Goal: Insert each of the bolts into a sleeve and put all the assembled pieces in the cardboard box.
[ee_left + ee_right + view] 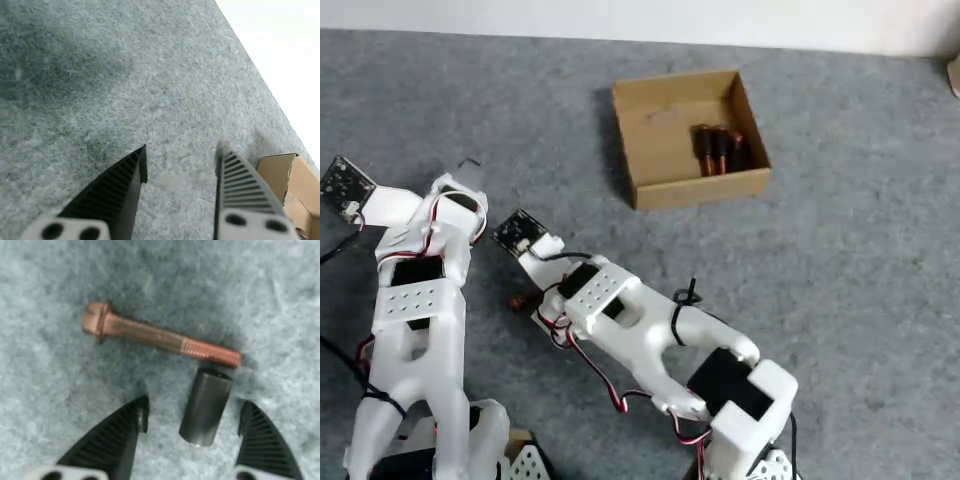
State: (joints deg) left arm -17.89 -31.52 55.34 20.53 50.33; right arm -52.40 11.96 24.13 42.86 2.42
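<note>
- Bolt lies flat on the grey table, threaded tip just beside the mouth of 1 sleeve (not inserted yet).
- Right tool spread wide, sleeve sitting between its fingers.
- Left tool spread too, over the table.
- Cardboard box holds some assembled pieces.

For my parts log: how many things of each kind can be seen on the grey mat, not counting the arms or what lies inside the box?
bolt: 1
sleeve: 1
cardboard box: 1
Total: 3
</note>
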